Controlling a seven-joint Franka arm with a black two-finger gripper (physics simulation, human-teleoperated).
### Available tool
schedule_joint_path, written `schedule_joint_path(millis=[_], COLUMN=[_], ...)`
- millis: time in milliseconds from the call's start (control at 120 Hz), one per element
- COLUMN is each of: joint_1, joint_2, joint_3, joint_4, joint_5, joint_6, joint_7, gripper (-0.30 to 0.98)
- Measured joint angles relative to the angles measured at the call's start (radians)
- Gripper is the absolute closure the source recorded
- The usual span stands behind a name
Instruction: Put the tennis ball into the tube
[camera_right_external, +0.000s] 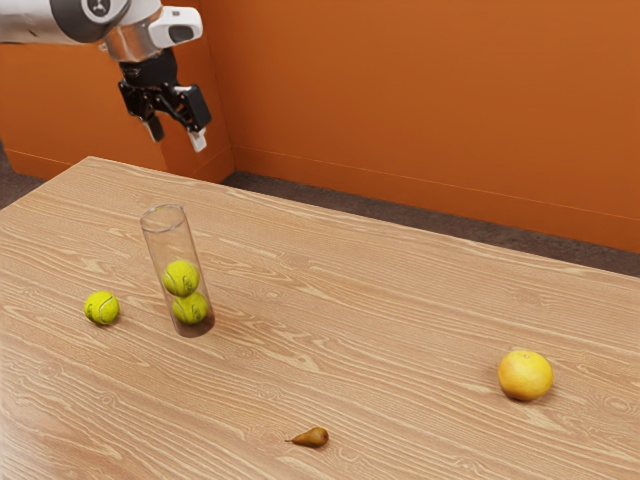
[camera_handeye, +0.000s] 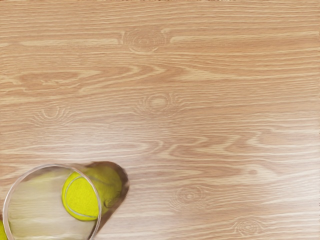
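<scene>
From where I stand, the job looks unfinished: two tennis balls, the upper one (camera_right_external: 181, 278) sitting on the lower one (camera_right_external: 190, 308), are inside the clear tube (camera_right_external: 172, 245), while a third, the loose tennis ball (camera_right_external: 102, 308), lies on the wooden table (camera_right_external: 380, 320) just beside it, toward the exterior view's left. I take that loose one to be the ball the task means, so the whole sequence of grasping, lifting and dropping it in seems left to do. The tube stands upright with its mouth uncovered, and there is plenty of empty height above the stacked pair, so I judge a third should fit. The arm's black gripper (camera_right_external: 177, 135) hangs high above the table, well apart from the ball and the tube, its fingers spread and nothing between them. The next move calls for getting over the loose ball and coming down around it without brushing the tube, which could tip if knocked. After that the ball would need to be raised clear of the rim and centred before release. The orange (camera_right_external: 525, 375) and the little brown pear (camera_right_external: 311, 437) lie well away and seem to have no part in this.
</scene>
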Motion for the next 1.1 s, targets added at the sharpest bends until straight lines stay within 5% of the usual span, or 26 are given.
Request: schedule_joint_path(millis=[475,758,867,1100], joint_1=[-0.046,0.180,0.279,0.211], joint_2=[-0.009,0.020,0.039,0.121], joint_3=[0.053,0.094,0.106,0.107], joint_4=[-0.170,-0.208,-0.336,-0.477], joint_5=[-0.008,-0.003,-0.011,-0.057], joint_6=[0.015,0.048,0.110,0.268], joint_7=[0.051,0.067,0.073,0.083], gripper=[0.02,0.02,0.02,0.02])
